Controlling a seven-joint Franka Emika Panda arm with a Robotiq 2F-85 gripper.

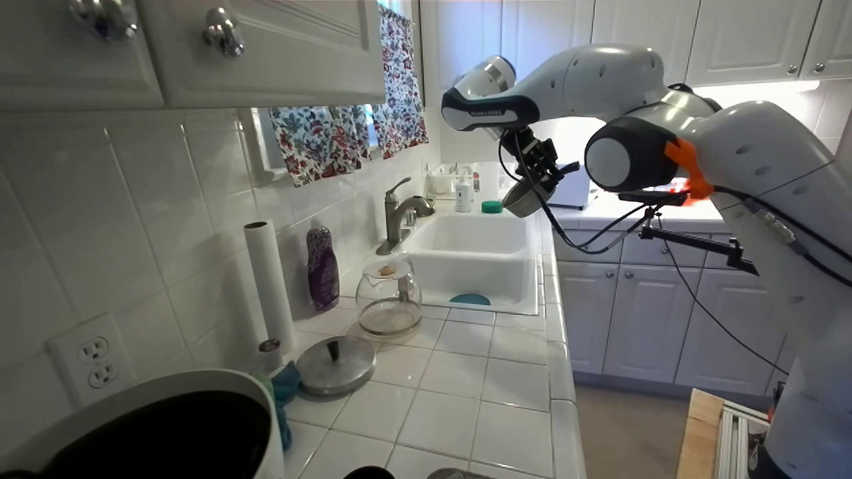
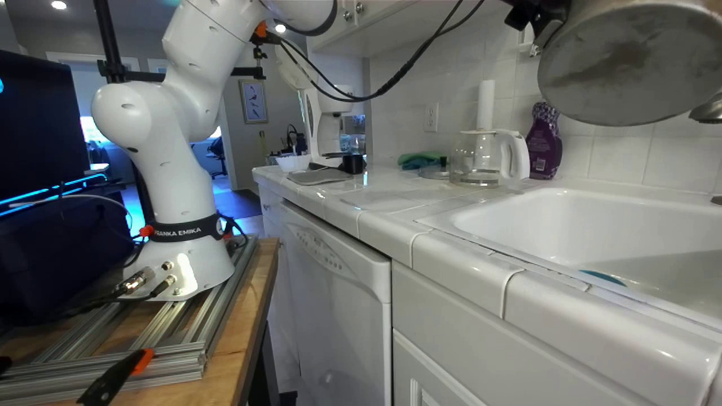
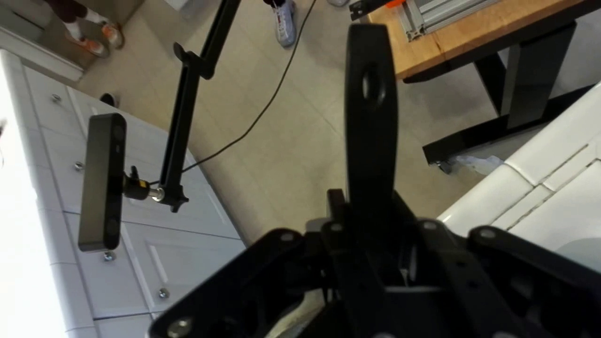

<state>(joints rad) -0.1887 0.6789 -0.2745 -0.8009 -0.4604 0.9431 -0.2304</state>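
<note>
My gripper (image 1: 550, 174) is shut on the black handle (image 3: 371, 108) of a grey metal pot (image 1: 521, 201). The handle stands up between the jaws (image 3: 368, 206) in the wrist view and hides the fingertips in part. The pot is held in the air, tilted, near the far basin of the white sink (image 1: 538, 293) and the counter's front edge. In an exterior view the pot's stained underside (image 2: 632, 65) faces the camera, and the gripper (image 2: 544, 20) is cut off by the top edge. A round metal lid (image 1: 336, 367) with a black knob lies on the tiled counter.
A glass carafe (image 1: 389, 309), purple bottle (image 1: 323, 269), paper roll (image 1: 269, 286) and faucet (image 1: 396, 219) stand along the wall. A teal object (image 1: 470, 299) is in the near basin. Black cables (image 2: 395, 82) hang from the arm. A camera on a jointed mount (image 3: 101, 183) shows below the wrist.
</note>
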